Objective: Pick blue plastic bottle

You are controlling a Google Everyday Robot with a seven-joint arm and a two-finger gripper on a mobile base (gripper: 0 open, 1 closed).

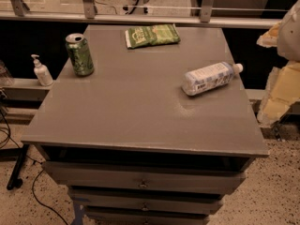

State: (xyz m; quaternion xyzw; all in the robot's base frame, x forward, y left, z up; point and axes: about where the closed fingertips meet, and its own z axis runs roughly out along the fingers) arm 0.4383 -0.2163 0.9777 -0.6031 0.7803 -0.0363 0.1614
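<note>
The blue plastic bottle (209,78) lies on its side on the right part of the grey cabinet top (136,111). It is clear, with a pale blue-and-white label, and its white cap points right, toward the cabinet's right edge. My gripper (284,86) shows as pale white and yellow shapes at the right edge of the view. It is off the cabinet, to the right of the bottle, and apart from it.
A green drink can (79,54) stands upright at the back left of the top. A green snack bag (152,35) lies flat at the back middle. A small white pump bottle (41,71) stands on a ledge left of the cabinet. Drawers (143,182) face me below.
</note>
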